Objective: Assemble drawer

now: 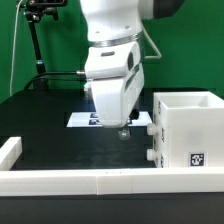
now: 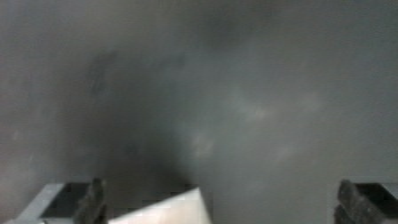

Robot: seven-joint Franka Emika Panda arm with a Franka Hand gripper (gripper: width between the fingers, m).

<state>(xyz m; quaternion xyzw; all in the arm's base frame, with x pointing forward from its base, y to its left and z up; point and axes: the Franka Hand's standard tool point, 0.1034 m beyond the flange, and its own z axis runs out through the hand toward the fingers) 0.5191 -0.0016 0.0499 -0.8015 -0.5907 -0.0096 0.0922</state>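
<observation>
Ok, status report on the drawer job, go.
Gripper open, empty, low over black table. Drawer housing upright at exterior view's right, untouched. Marker board behind gripper; nothing blocking.

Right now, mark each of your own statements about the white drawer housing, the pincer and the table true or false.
1. The tall white plastic box housing stands at the exterior view's right. True.
2. The pincer grips the housing. False: it hangs apart from it, over the black table, holding nothing.
3. The housing carries a black-and-white square tag. True.
4. The pincer's fingers are pressed together. False: in the wrist view they stand well apart.
5. The long low white border wall lies along the near table edge. True.
</observation>
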